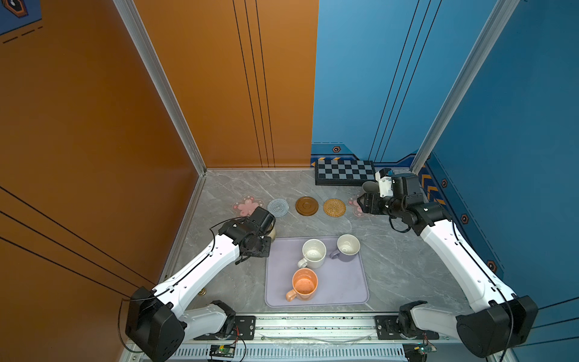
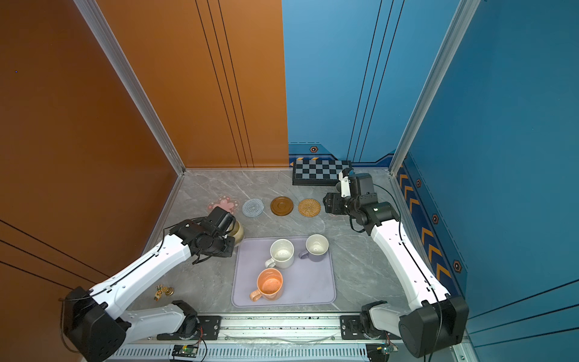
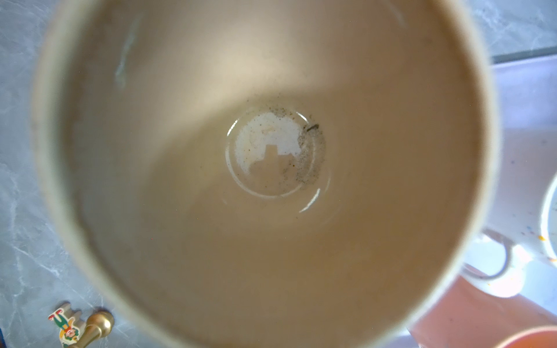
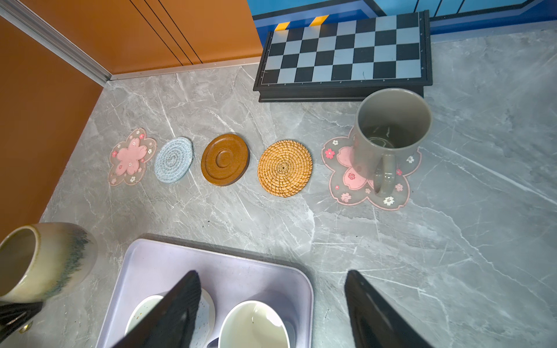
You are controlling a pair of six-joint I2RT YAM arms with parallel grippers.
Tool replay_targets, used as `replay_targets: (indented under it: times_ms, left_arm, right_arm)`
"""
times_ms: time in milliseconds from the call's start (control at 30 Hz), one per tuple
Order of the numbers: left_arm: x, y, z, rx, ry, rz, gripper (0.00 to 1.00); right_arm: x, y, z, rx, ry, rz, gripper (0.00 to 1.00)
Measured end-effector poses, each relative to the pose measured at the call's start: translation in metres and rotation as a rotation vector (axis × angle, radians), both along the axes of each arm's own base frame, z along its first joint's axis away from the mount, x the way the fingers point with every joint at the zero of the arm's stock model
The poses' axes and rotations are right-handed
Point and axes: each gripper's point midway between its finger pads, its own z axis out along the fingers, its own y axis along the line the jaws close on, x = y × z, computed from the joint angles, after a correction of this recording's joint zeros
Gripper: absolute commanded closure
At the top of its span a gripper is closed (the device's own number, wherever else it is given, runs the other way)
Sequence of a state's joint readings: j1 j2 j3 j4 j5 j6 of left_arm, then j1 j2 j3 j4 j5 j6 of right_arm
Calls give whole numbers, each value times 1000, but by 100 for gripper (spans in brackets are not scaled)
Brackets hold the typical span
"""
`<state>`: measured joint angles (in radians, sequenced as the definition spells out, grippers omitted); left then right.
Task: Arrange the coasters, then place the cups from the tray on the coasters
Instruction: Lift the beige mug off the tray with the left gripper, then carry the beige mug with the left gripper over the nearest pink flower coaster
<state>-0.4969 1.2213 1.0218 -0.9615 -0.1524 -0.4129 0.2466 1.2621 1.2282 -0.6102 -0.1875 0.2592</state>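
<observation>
Holding one mug off the tray, one mug set on a coaster

Five coasters lie in a row across the far half of the counter (image 1: 407, 266). They are a pink flower coaster (image 4: 131, 156), a blue-grey crocheted round (image 4: 173, 159) just beside it, a dark brown wooden disc (image 4: 224, 159), a tan rattan mat (image 4: 284, 168) and a second pink flower coaster (image 4: 346, 177). The grey mug (image 4: 391, 129) stands upright on that last coaster, its handle turned toward the tray (image 1: 341, 282).

The lavender tray lies nearer the arms' bases and carries three upright mugs: the speckled white mug (image 1: 314, 253), the lavender mug (image 1: 347, 247) and the orange-peach mug (image 1: 304, 283). The beige-yellow mug (image 4: 45, 262) is off the tray, tilted, just beside its far left corner.

The counter is grey marble-patterned with pale veins. A black-and-grey checkerboard (image 1: 344, 172) lies behind the row, against the back wall. Near the left front edge a small brass piece (image 2: 169, 291) and a little painted figure (image 2: 159, 293) lie together. The walls are orange on the left and blue on the right, with aluminium posts at the corners.

The left claw (image 4: 18, 310) is clenched on the beige-yellow mug. Where its fingers close is hidden, and the left wrist view looks straight into the mug's speckled bottom. The right claw (image 4: 271, 272) hangs released, fingers wide apart with nothing between them, near the grey mug but clear of it.
</observation>
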Motion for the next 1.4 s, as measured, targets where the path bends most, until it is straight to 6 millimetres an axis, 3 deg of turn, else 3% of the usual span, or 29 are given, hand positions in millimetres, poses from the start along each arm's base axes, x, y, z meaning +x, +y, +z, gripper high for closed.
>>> replay_targets:
  times_ms: [233,533,867,1400]
  left_arm:
    - [22,20,3,2,-6,57,100]
    - [46,27,9,-4,-16,70,100]
    - [71,35,-19,4,50,94,100]
    - [148,60,-11,15,-56,202,100]
  right_arm:
    - [4,2,-10,-5,29,3,23]
    - [5,2,-14,-7,40,2,23]
    - [9,1,-19,-12,58,-3,23]
    - [17,0,-31,-26,93,-4,23]
